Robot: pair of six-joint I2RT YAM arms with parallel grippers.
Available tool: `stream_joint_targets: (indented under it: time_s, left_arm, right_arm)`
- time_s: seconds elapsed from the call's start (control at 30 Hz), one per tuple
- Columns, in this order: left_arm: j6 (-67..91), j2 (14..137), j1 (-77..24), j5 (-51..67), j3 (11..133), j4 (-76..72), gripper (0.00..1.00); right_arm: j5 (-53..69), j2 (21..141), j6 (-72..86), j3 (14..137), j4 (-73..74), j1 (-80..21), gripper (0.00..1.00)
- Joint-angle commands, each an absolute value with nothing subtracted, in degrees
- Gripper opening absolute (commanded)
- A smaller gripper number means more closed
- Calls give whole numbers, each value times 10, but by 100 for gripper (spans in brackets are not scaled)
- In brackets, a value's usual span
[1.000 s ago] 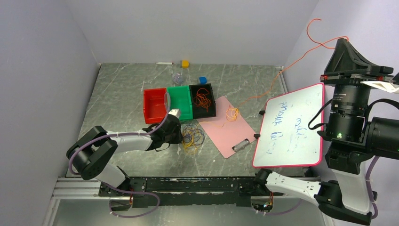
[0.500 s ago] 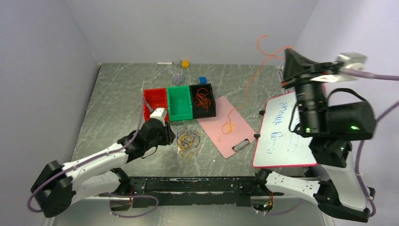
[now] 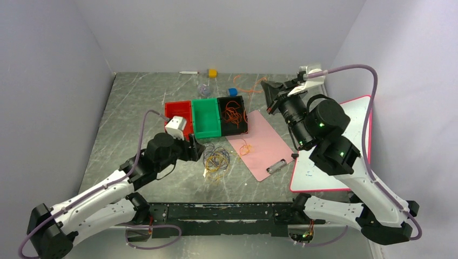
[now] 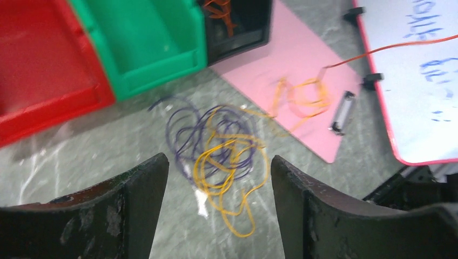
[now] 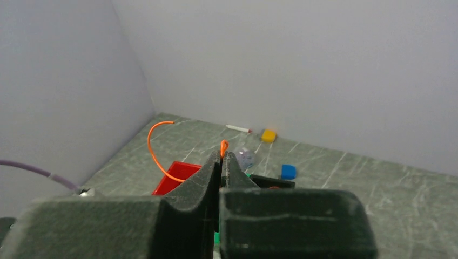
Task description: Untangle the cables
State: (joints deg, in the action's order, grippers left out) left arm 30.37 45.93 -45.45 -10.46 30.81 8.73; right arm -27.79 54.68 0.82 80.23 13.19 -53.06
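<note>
Two colours, purple and yellow, tangle in the cables (image 4: 219,156) heaped on the scuffed bench (image 4: 108,156) before the green bin (image 4: 146,43); my left fingers (image 4: 141,186) hang over them, spread wide and empty. Thin, light and springy, they will probably snag, so I'd pinch one outer yellow loop. My right fingers (image 5: 216,170), up between close walls (image 5: 65,81), are clenched on an orange cable (image 5: 154,148).

We are seeing soft, even overhead light casting faint shadows on the grey marbled tabletop (image 3: 135,108). In the left wrist view the thin orange wire loops (image 4: 302,97) are smearing with motion blur; in the right wrist view the near black fingers (image 5: 205,181) are looking unfocused.
</note>
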Motion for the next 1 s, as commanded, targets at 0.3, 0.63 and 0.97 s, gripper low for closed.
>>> stream_joint_targets:
  time_s: [0.3,0.63,0.97]
  left_arm:
    - [188,646,-473,93,456,-154,83]
    - [183,706,-499,119,438,-237,79]
    - [173,756,-518,109,444,-272,75]
  right_arm:
    - [-298,547,131,797,80,-532,0]
    - [-291,545,150,806,82,-532,0]
    - [-278,556,170,820,72,-531,0]
